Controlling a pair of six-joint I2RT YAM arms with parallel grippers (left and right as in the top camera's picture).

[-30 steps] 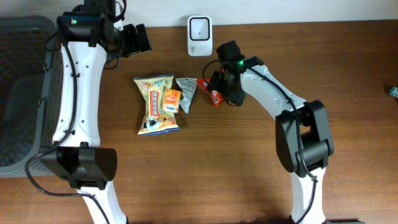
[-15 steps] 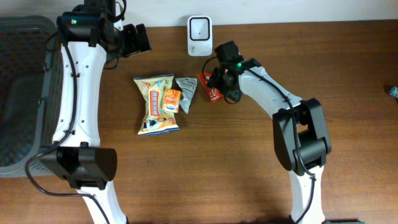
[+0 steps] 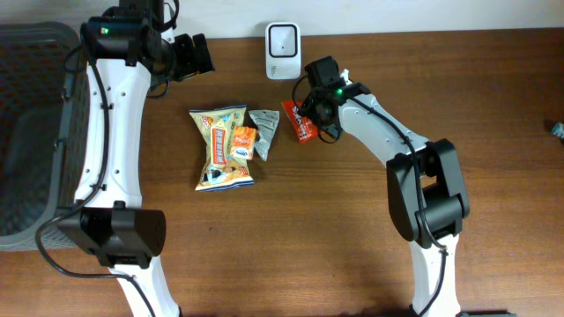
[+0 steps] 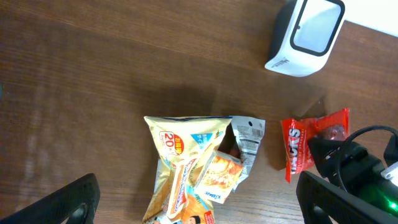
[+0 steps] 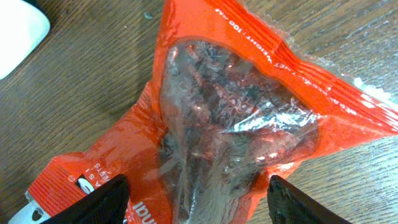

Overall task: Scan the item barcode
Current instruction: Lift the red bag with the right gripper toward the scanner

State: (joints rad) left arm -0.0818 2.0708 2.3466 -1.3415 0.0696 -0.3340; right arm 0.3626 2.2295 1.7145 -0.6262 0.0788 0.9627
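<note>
**Red packet in the jaws, scanner right there: grab step or present step?**

I'd call this the pick-up end of the job. The red packet (image 3: pixel 300 125) lies on the table (image 3: pixel 493 176) toward the middle of its far edge, the one away from the arm bases. It's near the white scanner (image 3: pixel 282 39), which sits right at that edge, but the two are clearly apart.

The right gripper (image 5: pixel 196 191) is down over the packet with one finger on each side. In the wrist view the jaws look partly open and the packet fills most of the gap. Honestly I can't tell if they're pinching it or just straddling it, or if it's off the wood at all.

The left gripper (image 3: pixel 198 55) hangs wide open with nothing in it, up by the far edge on the side where the grey basket (image 3: pixel 35 53) is.

The other snacks are bunched a bit toward the basket from the red one: a yellow bag (image 3: pixel 220 150), a small orange packet (image 3: pixel 243 141) on top of it, and a silver pouch (image 3: pixel 264 132) just beside the red packet.

My guess at what's needed next:
- get a firm pinch without crushing the crinkly film
- lift it clear and carry it the short way to the scanner window
- turn it so the barcode faces the window

I can't spot a barcode on the face that's showing, so it may need a flip.
</note>
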